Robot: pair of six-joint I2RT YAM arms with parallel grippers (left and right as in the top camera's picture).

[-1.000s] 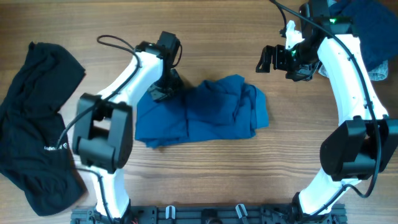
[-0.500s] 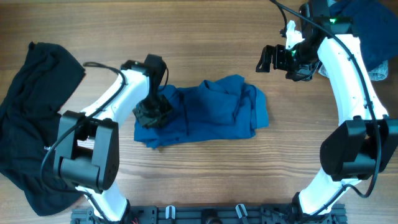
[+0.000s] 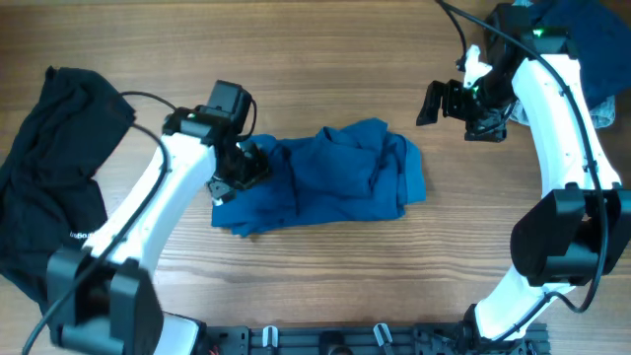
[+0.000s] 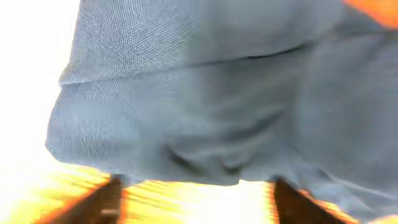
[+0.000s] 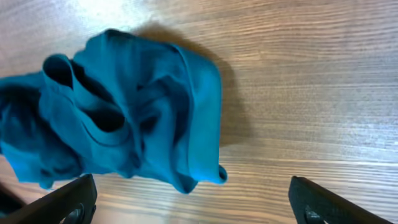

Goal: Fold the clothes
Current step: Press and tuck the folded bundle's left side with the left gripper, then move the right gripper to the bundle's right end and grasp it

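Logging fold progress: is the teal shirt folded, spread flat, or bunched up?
Bunched up. The teal shirt lies on the table as a rumpled, layered heap; the right wrist view shows loose loops and uneven edges.

1. Shirt (image 3: 335,182): plain teal-blue, darker in the folds. Looks the same teal from the right wrist (image 5: 124,106), and greyer blue with a fine knit weave from the left wrist (image 4: 205,93).
2. Black garment (image 3: 49,197): solid black, with small white lettering (image 3: 84,235).
3. Table (image 3: 345,59): mid-brown wood with streaky grain.
4. Heap (image 3: 596,39): navy, with a pale-denim patch.
5. Left arm (image 3: 148,207) and right arm (image 3: 562,108): white shells, black joints.
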